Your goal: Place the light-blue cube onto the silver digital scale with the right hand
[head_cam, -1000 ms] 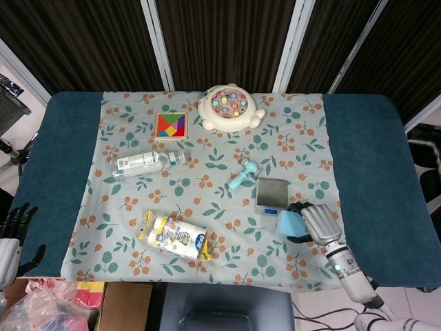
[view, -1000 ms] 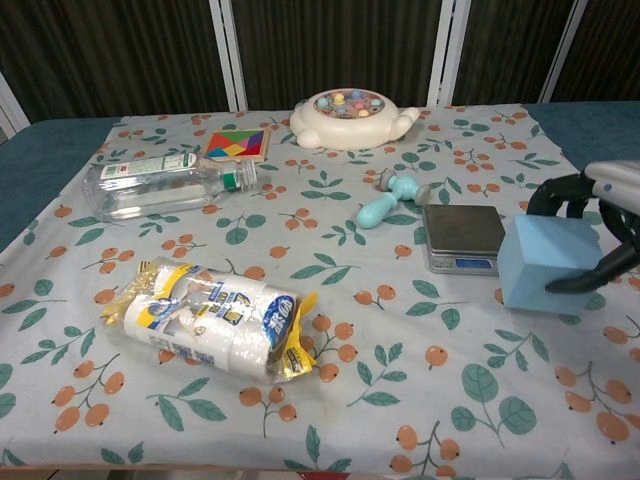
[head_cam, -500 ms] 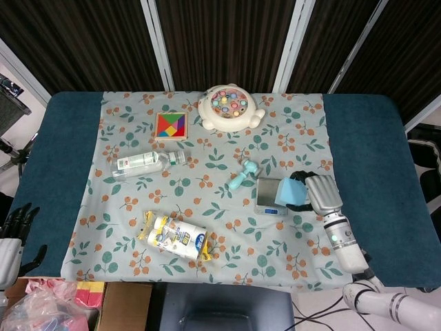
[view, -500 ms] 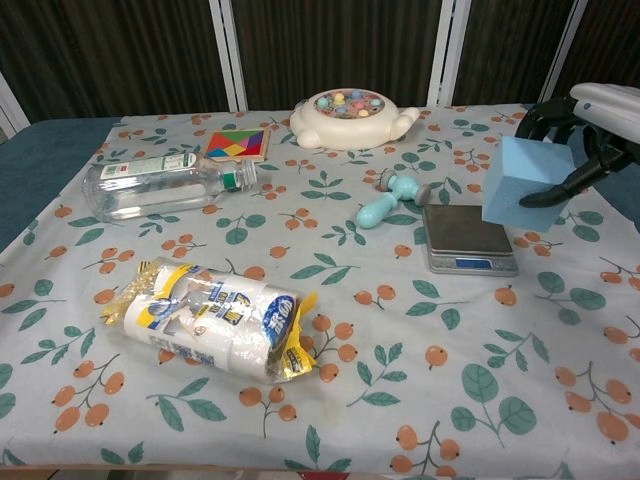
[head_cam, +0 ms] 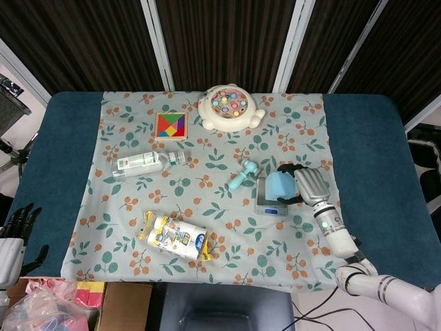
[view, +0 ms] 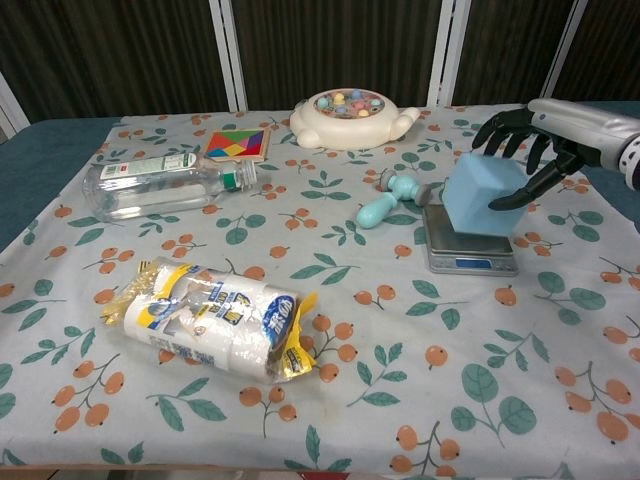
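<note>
Right now my right hand (view: pixel 535 135) has its fingers (view: pixel 512 122) curled over the top and far side of the light-blue cube (view: pixel 484 193), with the thumb at the face nearest the wrist, and is opening to let the block go. Directly under those fingers the cube sits over the silver digital scale (view: pixel 468 240); from the chest view I cannot tell whether its lower face is touching the platform or just above it. It looks tilted a little toward the wrist. I judge the cube to be light foam, stiff enough to keep its shape yet slightly squashy, so a moderate squeeze on opposite flat faces is plenty, and it should not slip. Just beyond the fingertips lies a small teal toy hammer (view: pixel 389 200). My left hand (head_cam: pixel 15 231) hangs off the desk (head_cam: pixel 55 148) edge, far across, holding nothing, its fingers apart.
</note>
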Available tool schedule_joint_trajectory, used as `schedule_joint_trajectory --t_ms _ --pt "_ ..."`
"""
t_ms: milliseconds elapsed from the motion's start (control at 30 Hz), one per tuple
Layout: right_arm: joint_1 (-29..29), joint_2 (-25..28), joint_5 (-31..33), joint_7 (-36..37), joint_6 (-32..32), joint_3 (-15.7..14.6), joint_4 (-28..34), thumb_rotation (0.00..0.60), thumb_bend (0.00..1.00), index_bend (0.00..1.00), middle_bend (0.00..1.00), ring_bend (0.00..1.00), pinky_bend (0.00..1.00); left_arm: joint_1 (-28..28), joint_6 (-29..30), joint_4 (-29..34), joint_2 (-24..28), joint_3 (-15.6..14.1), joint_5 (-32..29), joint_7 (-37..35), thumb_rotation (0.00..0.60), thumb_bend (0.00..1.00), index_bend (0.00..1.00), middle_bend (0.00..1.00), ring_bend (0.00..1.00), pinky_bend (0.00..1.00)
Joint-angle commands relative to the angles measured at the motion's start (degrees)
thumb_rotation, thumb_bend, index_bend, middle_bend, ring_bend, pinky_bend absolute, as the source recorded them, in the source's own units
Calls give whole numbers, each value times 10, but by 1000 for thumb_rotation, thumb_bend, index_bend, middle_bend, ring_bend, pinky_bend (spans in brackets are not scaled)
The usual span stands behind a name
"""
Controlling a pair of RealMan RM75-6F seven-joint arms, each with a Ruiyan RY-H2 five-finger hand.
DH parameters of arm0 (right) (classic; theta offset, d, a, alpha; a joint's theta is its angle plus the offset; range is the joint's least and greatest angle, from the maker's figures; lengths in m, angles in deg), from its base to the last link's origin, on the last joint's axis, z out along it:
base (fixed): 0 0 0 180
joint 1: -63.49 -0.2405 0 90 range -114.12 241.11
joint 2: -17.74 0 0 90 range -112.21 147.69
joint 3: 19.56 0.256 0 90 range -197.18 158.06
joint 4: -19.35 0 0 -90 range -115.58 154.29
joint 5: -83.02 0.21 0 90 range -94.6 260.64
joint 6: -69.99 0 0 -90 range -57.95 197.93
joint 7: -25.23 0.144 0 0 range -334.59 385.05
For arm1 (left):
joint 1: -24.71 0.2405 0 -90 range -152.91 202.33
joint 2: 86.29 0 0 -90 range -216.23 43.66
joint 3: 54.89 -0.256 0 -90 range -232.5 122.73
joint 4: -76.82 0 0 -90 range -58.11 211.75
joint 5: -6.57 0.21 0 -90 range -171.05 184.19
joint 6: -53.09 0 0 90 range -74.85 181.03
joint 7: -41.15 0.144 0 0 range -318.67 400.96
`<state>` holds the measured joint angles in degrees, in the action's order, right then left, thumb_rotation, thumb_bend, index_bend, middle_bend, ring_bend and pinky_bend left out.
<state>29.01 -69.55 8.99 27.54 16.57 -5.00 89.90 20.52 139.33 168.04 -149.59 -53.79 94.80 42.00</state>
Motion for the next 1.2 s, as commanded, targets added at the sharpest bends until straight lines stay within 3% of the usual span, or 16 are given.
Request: schedule_joint_trajectory --t_ms 33,200,400,667,833,967,1200 --pt "-2 7 -7 16 3 -7 3 600 204 261 304 232 419 0 -1 0 0 0 0 0 600 372 75 0 36 294" --pt "6 28 -17 32 -9 -17 22 600 203 24 165 102 331 1 1 -1 0 -2 1 0 600 372 75 0 36 293" --pt "48 84 -55 44 -80 -39 92 600 203 0 101 72 306 2 2 0 -2 0 -1 7 600 372 75 0 36 294" --pt "180 182 -59 -103 -250 -92 231 600 204 0 101 72 297 4 10 0 -8 0 2 20 600 372 75 0 36 293" --pt "233 164 -35 -150 -324 -95 208 600 203 0 101 70 297 4 10 0 -10 0 2 26 600 372 75 0 37 293" --pt "249 154 -7 -137 -326 -87 188 600 203 0 100 59 297 1 2 2 -12 3 -6 36 600 372 75 0 36 293" --pt "246 152 -37 -116 -322 -88 163 600 203 0 98 59 297 -5 -15 6 -14 8 -25 49 600 372 76 0 37 294"
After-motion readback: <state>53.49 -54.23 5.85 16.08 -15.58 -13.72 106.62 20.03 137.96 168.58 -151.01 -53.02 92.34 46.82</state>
